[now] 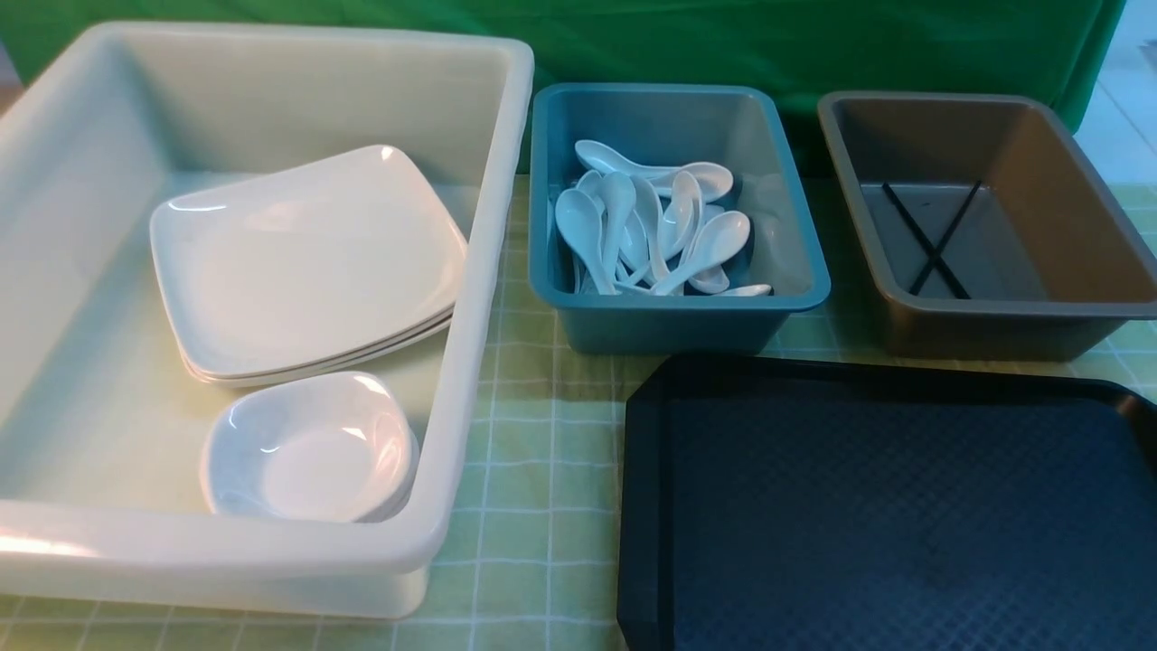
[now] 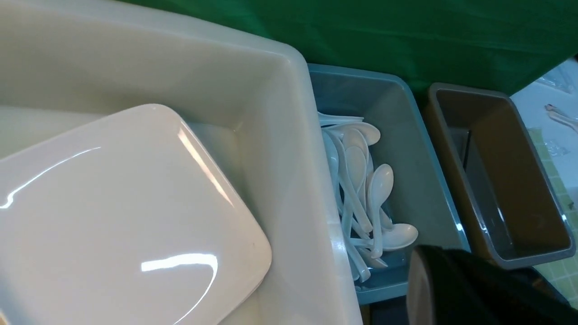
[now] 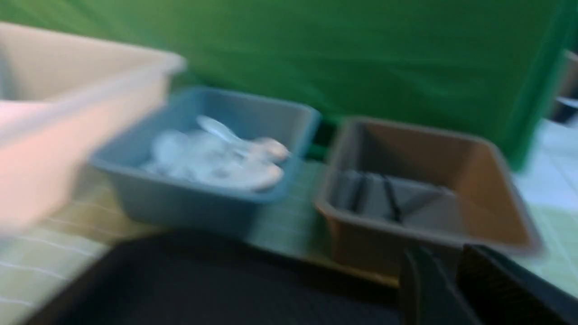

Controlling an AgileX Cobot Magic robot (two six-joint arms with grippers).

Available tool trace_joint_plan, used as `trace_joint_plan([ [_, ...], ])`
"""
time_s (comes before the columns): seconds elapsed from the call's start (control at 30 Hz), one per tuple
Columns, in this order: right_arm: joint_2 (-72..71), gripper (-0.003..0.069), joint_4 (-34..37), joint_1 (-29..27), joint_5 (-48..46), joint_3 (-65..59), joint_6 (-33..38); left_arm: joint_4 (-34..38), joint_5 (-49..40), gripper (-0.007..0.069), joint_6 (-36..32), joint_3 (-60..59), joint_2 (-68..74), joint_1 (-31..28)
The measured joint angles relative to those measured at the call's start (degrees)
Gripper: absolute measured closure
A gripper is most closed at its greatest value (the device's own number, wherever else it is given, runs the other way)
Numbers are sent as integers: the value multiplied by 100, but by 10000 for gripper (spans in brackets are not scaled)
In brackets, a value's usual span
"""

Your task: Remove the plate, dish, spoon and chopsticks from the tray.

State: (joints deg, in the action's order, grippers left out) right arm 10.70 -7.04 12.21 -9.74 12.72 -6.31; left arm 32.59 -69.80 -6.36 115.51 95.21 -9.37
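The black tray [image 1: 886, 506] lies at the front right with nothing on its floor. Large white plates [image 1: 307, 262] are stacked in the white bin, and small white dishes [image 1: 307, 452] sit in front of them. Several white spoons [image 1: 651, 226] lie in the blue bin. The black chopsticks [image 1: 931, 240] lie crossed in the brown bin. Neither gripper shows in the front view. The left gripper [image 2: 451, 280] is a dark mass above the blue bin's near corner, and its jaws cannot be made out. The right gripper [image 3: 456, 266] is blurred, with its fingers close together over the tray's far edge.
The deep white bin [image 1: 488, 226] fills the left side, the blue bin [image 1: 678, 312] stands in the middle, and the brown bin [image 1: 994, 307] is at the back right. A green-checked cloth covers the table and a green curtain hangs behind.
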Motion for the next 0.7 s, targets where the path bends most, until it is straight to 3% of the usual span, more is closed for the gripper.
trace_joint_plan([
  [0.17,-592,532,0,-985,-102,-799,0,-250,0,635,0,0,0,7],
  [0.33,-987,522,0,-1584,-427,-1291,-6,-436,0,635,18,0,0,7],
  [0.7,-1057,507,23,-1672,-414,-1312,-17,-689,0,635,18,-32,-244,145],
])
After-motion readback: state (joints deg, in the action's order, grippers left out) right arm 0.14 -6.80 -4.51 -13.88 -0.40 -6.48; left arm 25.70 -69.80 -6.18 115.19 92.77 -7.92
